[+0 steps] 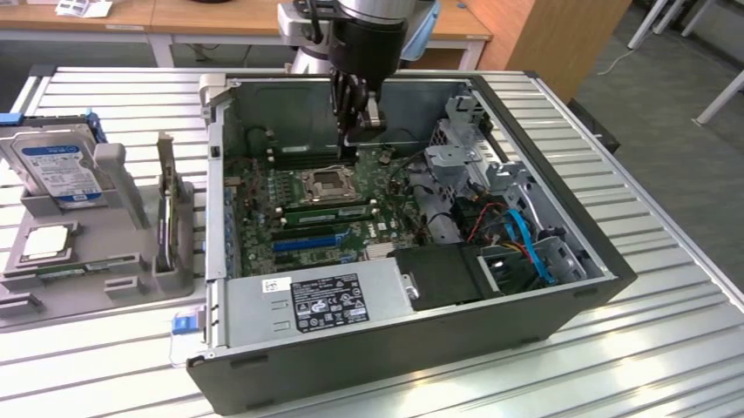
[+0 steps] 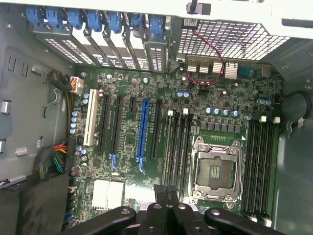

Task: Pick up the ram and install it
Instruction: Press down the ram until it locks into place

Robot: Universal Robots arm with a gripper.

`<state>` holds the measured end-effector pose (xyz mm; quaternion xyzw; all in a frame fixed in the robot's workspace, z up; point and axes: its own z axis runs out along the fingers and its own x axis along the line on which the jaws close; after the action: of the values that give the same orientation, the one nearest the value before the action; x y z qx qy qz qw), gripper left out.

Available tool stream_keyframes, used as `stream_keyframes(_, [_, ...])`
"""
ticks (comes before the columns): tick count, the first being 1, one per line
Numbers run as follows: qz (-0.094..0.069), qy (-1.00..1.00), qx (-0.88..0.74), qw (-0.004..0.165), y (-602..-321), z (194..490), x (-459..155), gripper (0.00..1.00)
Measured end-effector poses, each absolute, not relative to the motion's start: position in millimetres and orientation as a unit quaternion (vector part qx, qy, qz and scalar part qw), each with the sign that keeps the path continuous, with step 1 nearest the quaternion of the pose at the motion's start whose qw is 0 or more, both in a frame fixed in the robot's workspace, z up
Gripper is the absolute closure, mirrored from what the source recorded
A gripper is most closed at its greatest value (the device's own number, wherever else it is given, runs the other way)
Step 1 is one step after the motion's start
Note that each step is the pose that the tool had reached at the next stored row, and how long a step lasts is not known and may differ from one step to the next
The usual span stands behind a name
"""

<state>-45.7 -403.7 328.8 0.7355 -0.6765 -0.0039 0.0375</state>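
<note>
Nearest the wrist camera, the end effector [image 2: 166, 196] hangs above the board with its dark fingers [image 2: 159, 193] pressed together and nothing visible between them. Under it sits the open computer case [image 1: 348, 366], lying on its side on the ribbed tabletop [image 1: 651, 348], and inside that the green motherboard [image 2: 127, 147]. The CPU socket [image 2: 215, 169] is the handiest marker. Banks of black memory slots [image 2: 178, 147] run along two opposite sides of it, and the fingertips hover over the end of one bank, close beside the socket. In the exterior view a long, narrow green strip [image 1: 331, 209] stands in the slots just beside the socket. I take this for the ram, already seated, though I cannot be sure at this angle. Such a stick should be light and stiff, but thin and easily damaged. It is best pinched across its flat faces near the upper edge, or taken by its short ends, keeping off the chips and the contact edge. The exterior view gives the stick's green flank, the arm's height over the socket, and a hard drive [image 1: 58, 165] well away outside the case. The wrist view looks straight down, so the slots read as dark lines and that flank cannot be made out.
</note>
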Motion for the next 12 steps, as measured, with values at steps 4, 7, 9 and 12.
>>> stream_keyframes(4, [-0.004, -0.676, 0.736, 0.038, -403.7, 328.8, -45.7, 0.89])
stream_keyframes(7, [-0.003, -0.676, 0.736, 0.037, -403.6, 328.7, -47.4, 0.89])
stream_keyframes(9, [-0.003, -0.676, 0.736, 0.037, -403.6, 328.8, -47.7, 0.89])
stream_keyframes(12, [-0.004, -0.686, 0.727, 0.036, -403.7, 328.7, -47.8, 0.89])
